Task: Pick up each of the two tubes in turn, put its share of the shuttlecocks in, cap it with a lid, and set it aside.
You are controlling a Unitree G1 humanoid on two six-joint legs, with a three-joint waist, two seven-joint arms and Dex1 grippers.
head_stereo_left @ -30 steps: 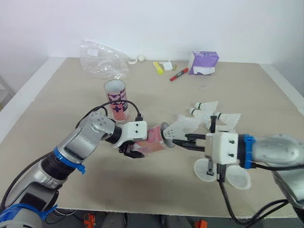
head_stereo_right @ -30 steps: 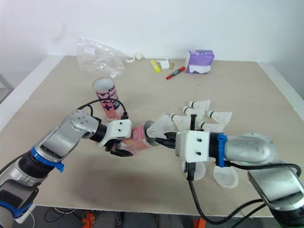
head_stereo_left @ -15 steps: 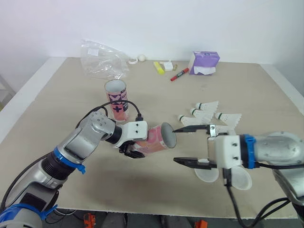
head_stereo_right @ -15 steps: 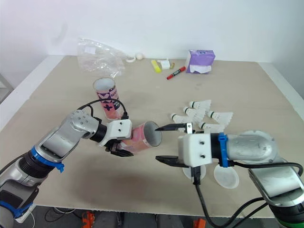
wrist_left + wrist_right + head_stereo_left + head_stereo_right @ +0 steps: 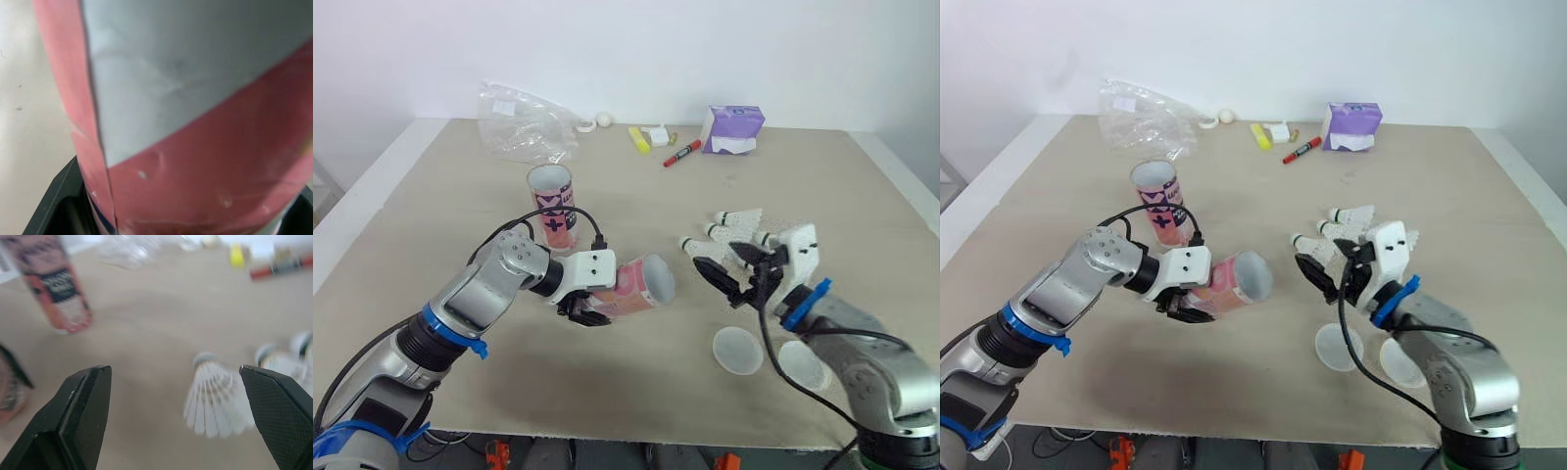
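Beige tabletop (image 5: 822, 176), pale edging at sides; plain white wall (image 5: 636, 49) behind; soft, even light.

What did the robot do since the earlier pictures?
The right pincer pushed a shuttlecock into the tube, let go, opened and swung back toward the loose shuttlecocks. The left pincer still holds the tube sideways; the other tube and the lids stayed put.
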